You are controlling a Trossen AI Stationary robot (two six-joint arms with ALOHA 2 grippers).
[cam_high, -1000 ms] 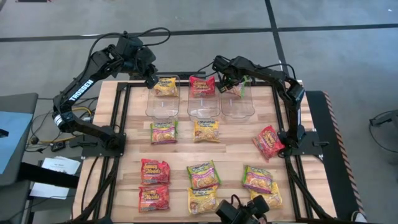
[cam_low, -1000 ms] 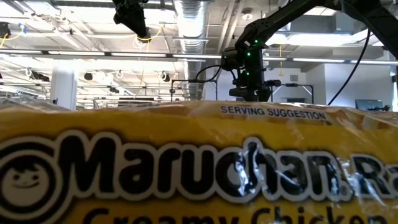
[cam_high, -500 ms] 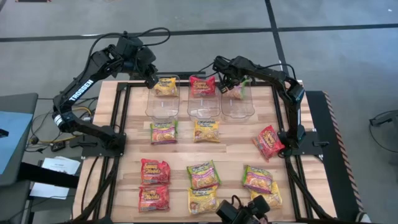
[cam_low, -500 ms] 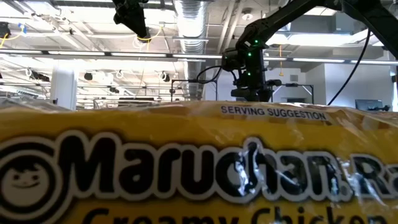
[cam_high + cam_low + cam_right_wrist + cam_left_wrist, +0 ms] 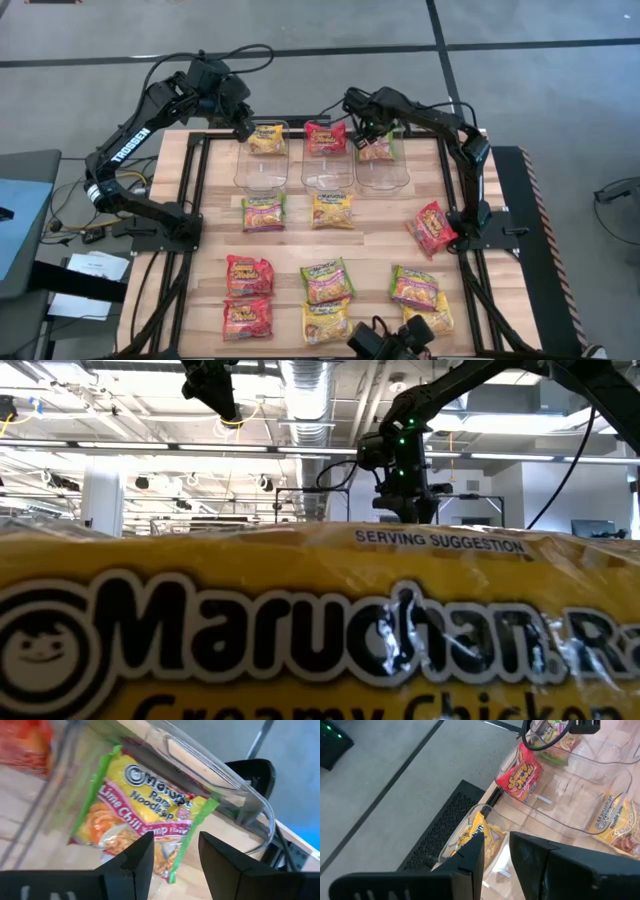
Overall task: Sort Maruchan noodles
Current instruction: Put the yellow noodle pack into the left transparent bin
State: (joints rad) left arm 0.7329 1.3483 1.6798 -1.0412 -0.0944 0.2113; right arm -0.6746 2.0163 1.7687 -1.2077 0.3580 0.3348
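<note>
Hovering over the right-hand clear bin, the right gripper has its two dark fingers parted with nothing between them, and a green-edged lime chili packet lies loose in that bin just past the fingertips, tilted, its long axis running slantwise across the bin floor. The left gripper hangs at the far rim of the left bin, its fingers a narrow gap apart and empty, with a yellow packet leaning in that bin's far end. A red packet stands propped against the far end of the middle bin. The three bins sit side by side along the far part of a pale wooden table framed in black rails. On the bare wood nearer the camera lie the other Maruchan noodles: a green-edged packet and a yellow one just in front of the bins, a red one turned diagonally near the right arm's base, and two rows at the near edge, mostly flat with their long sides across the table. The low view is nearly filled by a yellow packet lying right before the lens, lettering upright. Beyond the table is grey floor with dark lines, and a ceiling of ducts and strip lights.
</note>
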